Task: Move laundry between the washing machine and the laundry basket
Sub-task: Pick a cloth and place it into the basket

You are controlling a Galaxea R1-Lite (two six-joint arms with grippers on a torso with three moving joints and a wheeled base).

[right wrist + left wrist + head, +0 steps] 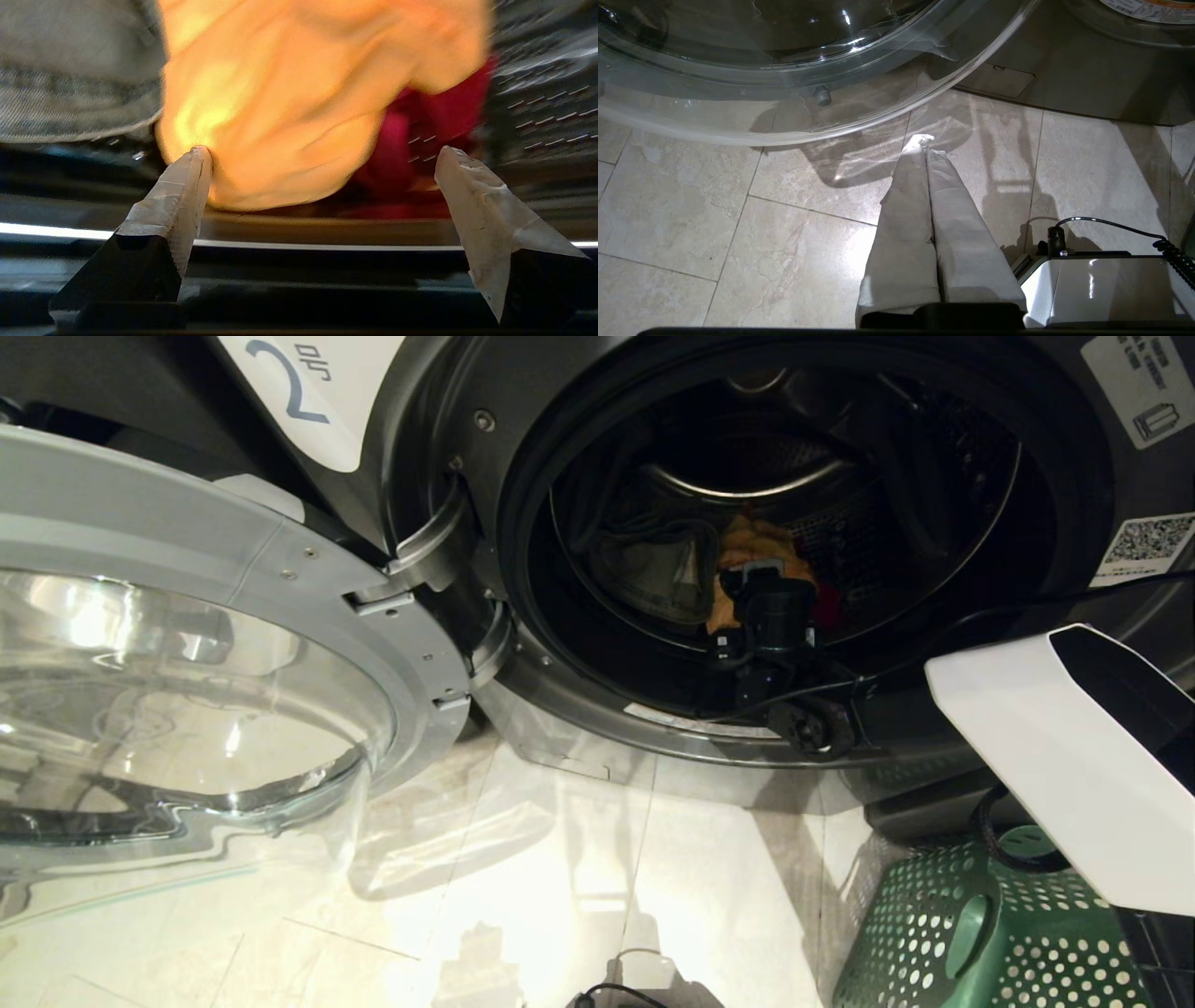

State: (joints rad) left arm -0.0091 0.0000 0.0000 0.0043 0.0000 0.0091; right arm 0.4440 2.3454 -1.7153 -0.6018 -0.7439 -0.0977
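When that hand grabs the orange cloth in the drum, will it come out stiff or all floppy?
Probably floppy: the orange cloth lies in soft, rounded folds. It looks thin, so likely light. Its edge overlaps the red garment, so that might drag along between the right hand's open fingers.

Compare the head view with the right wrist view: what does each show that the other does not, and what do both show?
Head view only: the dark grey front-loading washing machine with its round glass door swung open, the green perforated plastic laundry basket on the pale tiled floor.

Right wrist view only: the stitched seam of the faded grey-green denim jeans, and the right gripper with its jaws wide open just short of the clothes.

Both: the jeans, the yellow-orange garment, the red garment and the perforated drum.
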